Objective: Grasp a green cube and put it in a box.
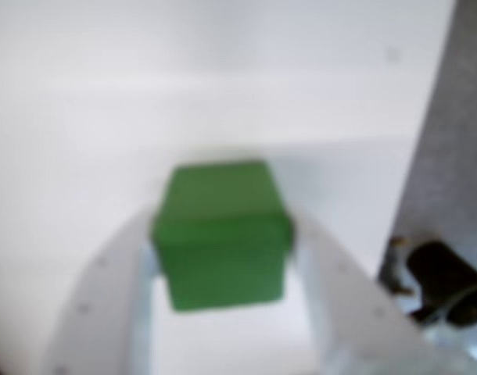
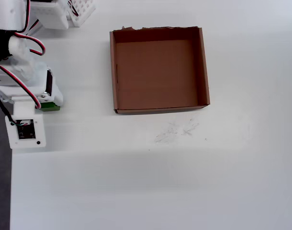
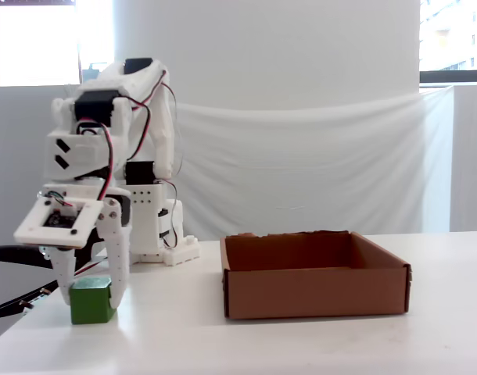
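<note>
White two-finger gripper [image 3: 91,301] pinches the small matte green cube [image 3: 91,300] on the bench [image 3: 301,344]; lift straight, clear the brown cardboard box [image 3: 313,291] wall before releasing.

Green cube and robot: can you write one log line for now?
gripper: around green cube, grip unclear | cube: on table | box: empty

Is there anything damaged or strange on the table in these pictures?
Only small things. The box has a ragged, torn top edge on its far wall in the overhead view. Faint grey scuff marks smudge the table just in front of it. The green cube sits squarely between the end effector fingers.
</note>
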Controlling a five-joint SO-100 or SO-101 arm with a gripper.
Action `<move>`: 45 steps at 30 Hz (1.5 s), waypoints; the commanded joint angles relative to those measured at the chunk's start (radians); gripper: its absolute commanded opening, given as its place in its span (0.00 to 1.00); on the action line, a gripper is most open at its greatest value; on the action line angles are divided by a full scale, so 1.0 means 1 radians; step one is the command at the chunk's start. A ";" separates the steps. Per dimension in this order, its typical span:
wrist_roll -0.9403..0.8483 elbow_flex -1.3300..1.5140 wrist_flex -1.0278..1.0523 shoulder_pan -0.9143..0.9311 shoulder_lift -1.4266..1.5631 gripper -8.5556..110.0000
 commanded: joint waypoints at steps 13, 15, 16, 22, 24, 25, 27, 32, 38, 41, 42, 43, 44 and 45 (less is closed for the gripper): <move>0.135 -0.252 0.304 -0.094 0.029 0.19; 0.190 -0.308 0.364 -0.129 0.029 0.19; 0.229 -0.339 0.391 -0.150 0.029 0.19; 0.472 -0.483 0.523 -0.316 0.049 0.18; 0.546 -0.509 0.540 -0.376 0.066 0.18; 0.589 -0.514 0.538 -0.407 0.077 0.18; 0.652 -0.514 0.526 -0.465 0.101 0.18; 0.769 -0.492 0.489 -0.601 0.150 0.19; 0.819 -0.388 0.357 -0.732 0.172 0.19; 0.821 -0.288 0.253 -0.778 0.164 0.19; 0.821 -0.258 0.221 -0.790 0.160 0.19; 0.821 -0.230 0.193 -0.801 0.155 0.19; 0.821 -0.207 0.172 -0.811 0.149 0.19; 0.821 -0.189 0.155 -0.822 0.143 0.19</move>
